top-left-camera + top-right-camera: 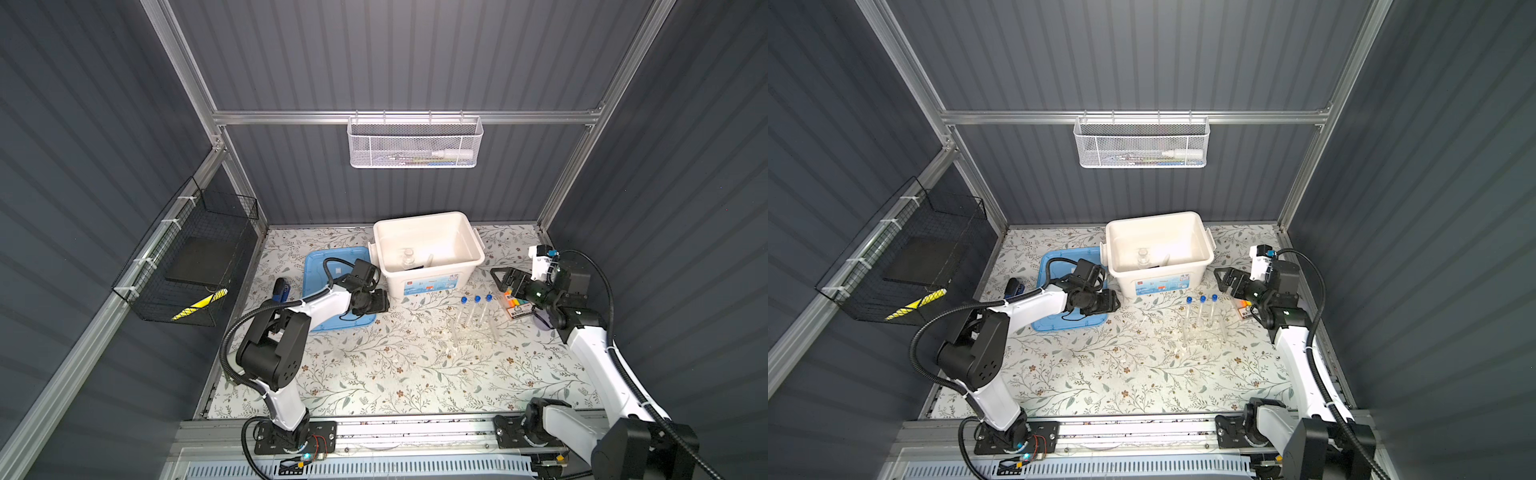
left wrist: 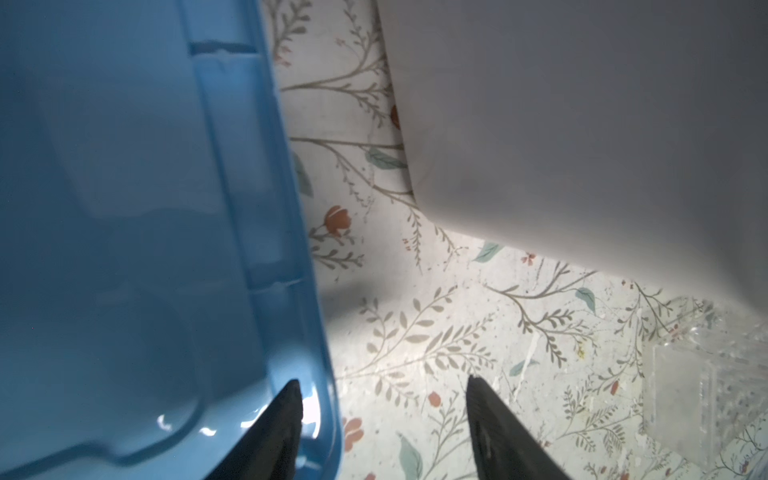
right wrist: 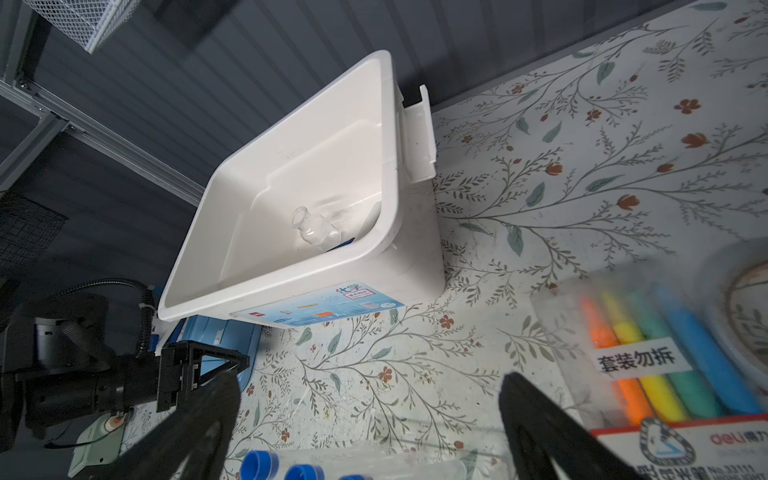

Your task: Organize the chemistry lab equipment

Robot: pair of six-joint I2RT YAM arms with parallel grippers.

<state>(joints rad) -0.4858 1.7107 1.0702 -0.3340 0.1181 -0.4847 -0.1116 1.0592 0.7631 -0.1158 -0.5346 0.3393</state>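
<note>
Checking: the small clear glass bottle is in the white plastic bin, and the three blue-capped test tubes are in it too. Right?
Not quite. The small clear glass bottle is indeed in the white plastic bin, but the three blue-capped test tubes sit in the clear rack on the floral table outside it, as both top views show.
</note>
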